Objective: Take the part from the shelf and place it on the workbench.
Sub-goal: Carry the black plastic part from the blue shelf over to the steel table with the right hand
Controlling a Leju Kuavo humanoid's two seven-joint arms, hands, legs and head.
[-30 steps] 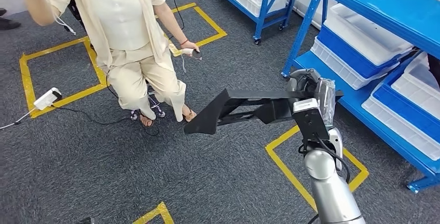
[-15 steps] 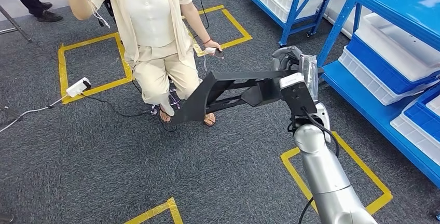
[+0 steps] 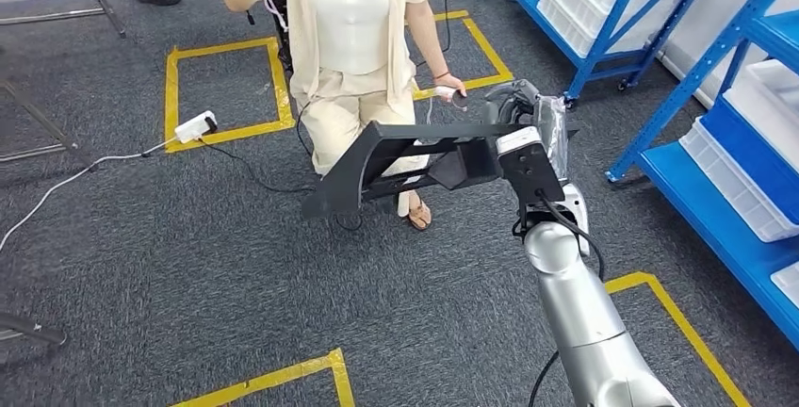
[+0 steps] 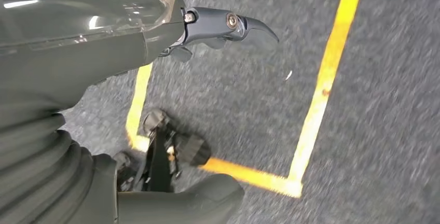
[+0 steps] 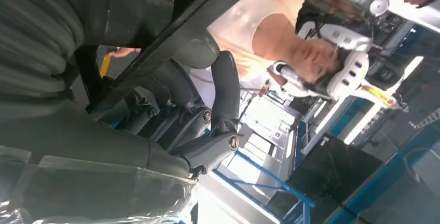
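Note:
The part (image 3: 396,162) is a long black angular frame, held level above the grey carpet in the head view. My right hand (image 3: 529,117) grips its right end, and the part's free end points left toward the person's legs. In the right wrist view the dark fingers (image 5: 220,105) wrap around a black bar of the part (image 5: 181,24). My left hand (image 4: 171,53) hangs over the floor in the left wrist view, a finger (image 4: 233,24) and the thumb (image 4: 202,195) well apart with nothing between them.
A person (image 3: 353,40) in cream clothes sits just beyond the part, holding a controller (image 3: 452,96). Blue shelving (image 3: 716,171) with white bins (image 3: 754,181) runs along the right. Yellow tape squares (image 3: 226,129), a power strip (image 3: 195,126) and its cable lie on the carpet.
The whole view has swung left: shelves slid toward the right edge and the person moved toward the centre. The part stays in my right hand at the same height.

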